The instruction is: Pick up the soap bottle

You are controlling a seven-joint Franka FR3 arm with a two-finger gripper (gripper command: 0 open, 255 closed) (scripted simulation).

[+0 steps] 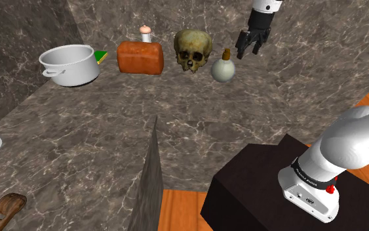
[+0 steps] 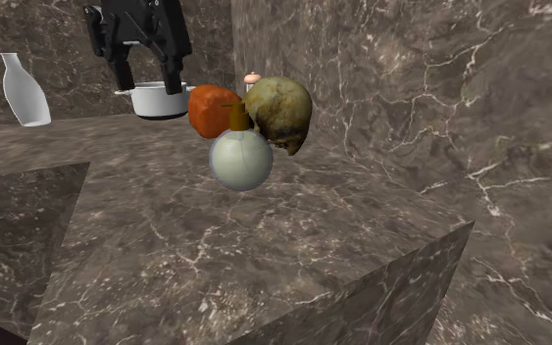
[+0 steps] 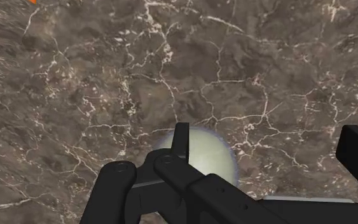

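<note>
The soap bottle — a round, pale body with a brownish pump on top — stands upright on the dark marble counter, last in a row of things along the back wall. The skull is just beside it on the shoulder view's left, then an orange-brown loaf and a grey pot. On the bottle's other side the marble runs open out to the counter's edge, and a broad open stretch lies in front of the row. The gripper hangs over that open end, higher than the bottle and just to its right in the shoulder view. Its fingers are spread apart, clasping nothing. In the wrist view the bottle sits beneath one finger, untouched — the other finger stands well off to the side.
</note>
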